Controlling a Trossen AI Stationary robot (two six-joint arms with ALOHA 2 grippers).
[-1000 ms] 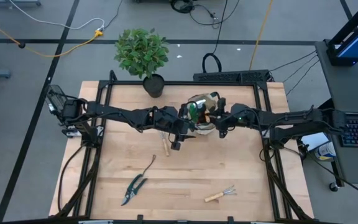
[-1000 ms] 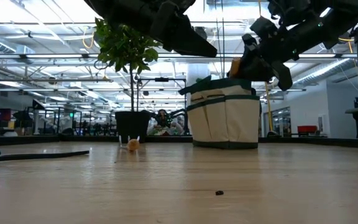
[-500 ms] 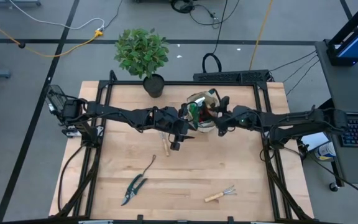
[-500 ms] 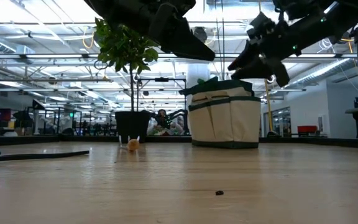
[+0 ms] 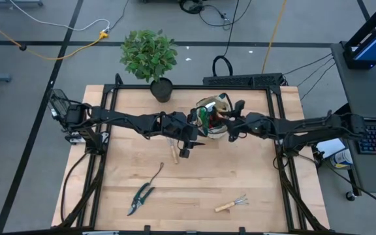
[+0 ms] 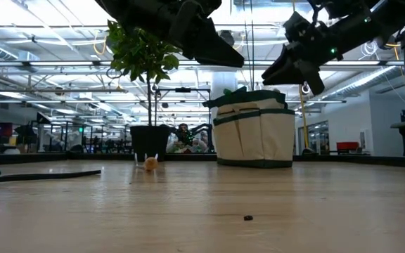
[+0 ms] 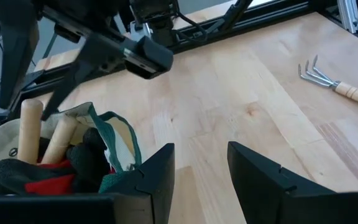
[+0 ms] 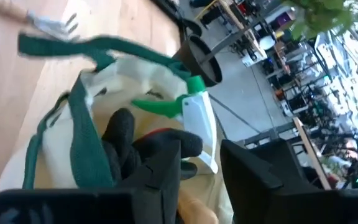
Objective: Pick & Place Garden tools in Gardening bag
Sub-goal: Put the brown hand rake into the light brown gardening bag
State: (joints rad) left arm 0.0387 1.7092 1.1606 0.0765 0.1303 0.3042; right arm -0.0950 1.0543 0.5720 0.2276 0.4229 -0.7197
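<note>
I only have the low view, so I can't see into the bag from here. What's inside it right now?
Observer: The right wrist view shows dark gloves and a green-topped item inside the gardening bag.
Operator: Is either gripper carrying anything?
Observer: No. The right gripper is open and empty over the bag, and the left gripper is open and empty beside it.
Operator: What's out on the table?
Observer: The high view shows pruning shears, a rake and a wooden-handled tool.
</note>
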